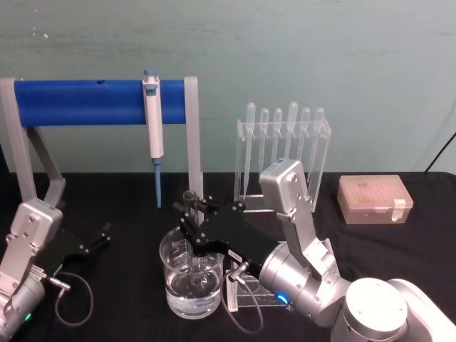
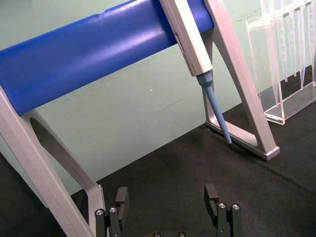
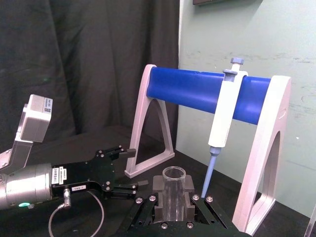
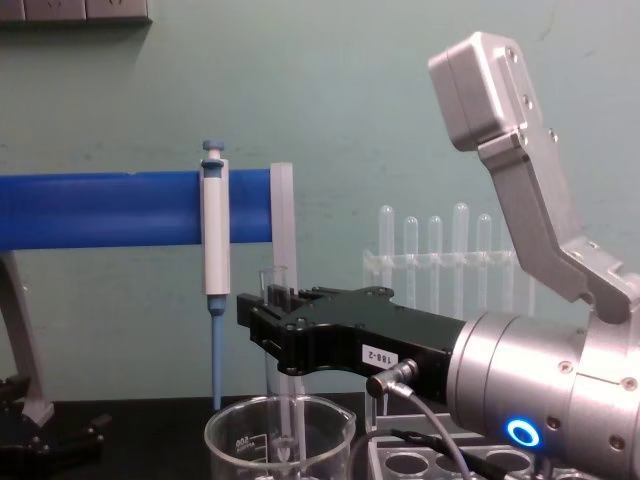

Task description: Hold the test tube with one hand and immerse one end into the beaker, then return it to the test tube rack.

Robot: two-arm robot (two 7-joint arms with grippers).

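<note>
My right gripper (image 1: 191, 222) is shut on the test tube (image 1: 189, 199), a clear glass tube held upright over the beaker (image 1: 191, 279). From the chest view the test tube (image 4: 276, 290) runs down from the right gripper (image 4: 262, 312) into the beaker (image 4: 250, 435), its lower end below the rim. The beaker holds clear liquid; I cannot tell whether the tube's end reaches it. In the right wrist view the tube's rimmed mouth (image 3: 174, 174) stands between the black fingers (image 3: 159, 190). My left gripper (image 1: 97, 240) rests open and empty at the left, fingertips (image 2: 121, 195) wide apart.
A blue bar on a grey stand (image 1: 100, 101) carries a blue-and-white pipettor (image 1: 152, 128) just behind the beaker. A clear acrylic rack of pipettes (image 1: 283, 146) stands behind my right arm, a pink tip box (image 1: 374, 199) at the far right. A clear tube rack (image 1: 251, 293) sits beside the beaker.
</note>
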